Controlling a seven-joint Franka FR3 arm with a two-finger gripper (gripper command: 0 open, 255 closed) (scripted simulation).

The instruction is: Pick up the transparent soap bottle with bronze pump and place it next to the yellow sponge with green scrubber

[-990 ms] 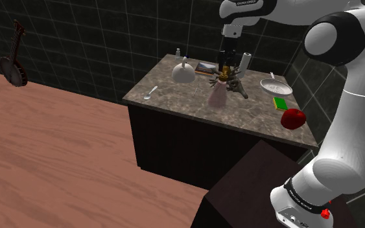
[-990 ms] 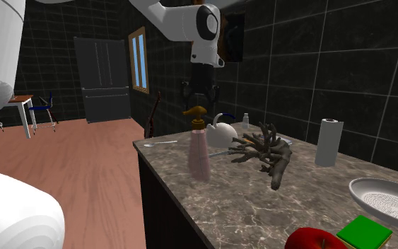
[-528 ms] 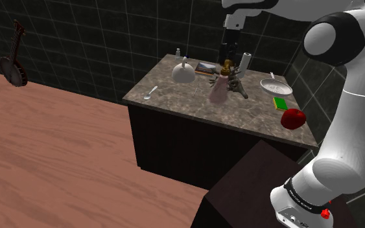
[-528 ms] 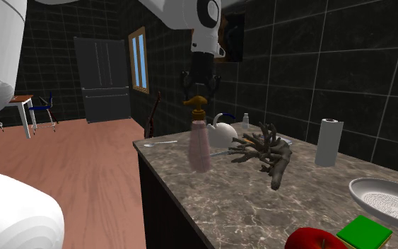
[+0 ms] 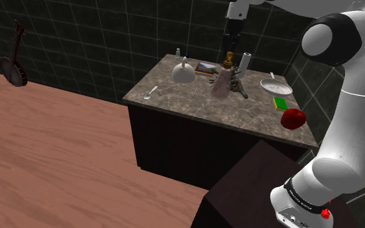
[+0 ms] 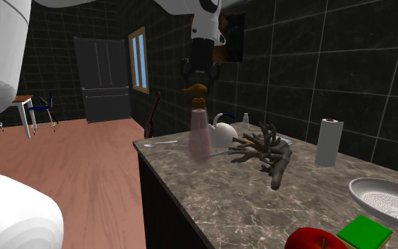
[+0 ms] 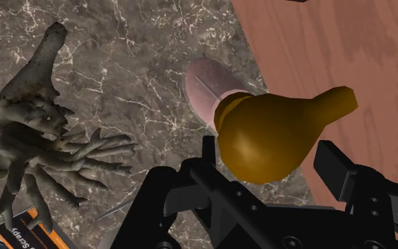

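Observation:
The soap bottle (image 6: 199, 134) has a pale pink see-through body and a bronze pump (image 6: 195, 90). It hangs off the marble counter (image 6: 247, 205), and my gripper (image 6: 199, 76) is shut on its pump from above. In the wrist view the black fingers (image 7: 208, 152) clasp the bronze pump (image 7: 275, 134), with the bottle's body (image 7: 208, 88) below it over the counter's edge. In the shoulder view the bottle (image 5: 221, 82) hangs beside the branch piece. The green-topped sponge (image 5: 280, 103) lies on the counter toward that view's right, also seen as the sponge (image 6: 363, 231) beside a red apple.
A grey branch piece (image 6: 264, 152) lies close behind the bottle. A white kettle (image 6: 222, 132), a paper towel roll (image 6: 327, 141), a metal pan (image 6: 388, 201), a red apple (image 5: 294, 118) and a spoon (image 5: 151, 93) share the counter. Wooden floor lies beyond the counter's edge.
My gripper has risen with the bottle, lifting it off the counter. Nothing else has moved.

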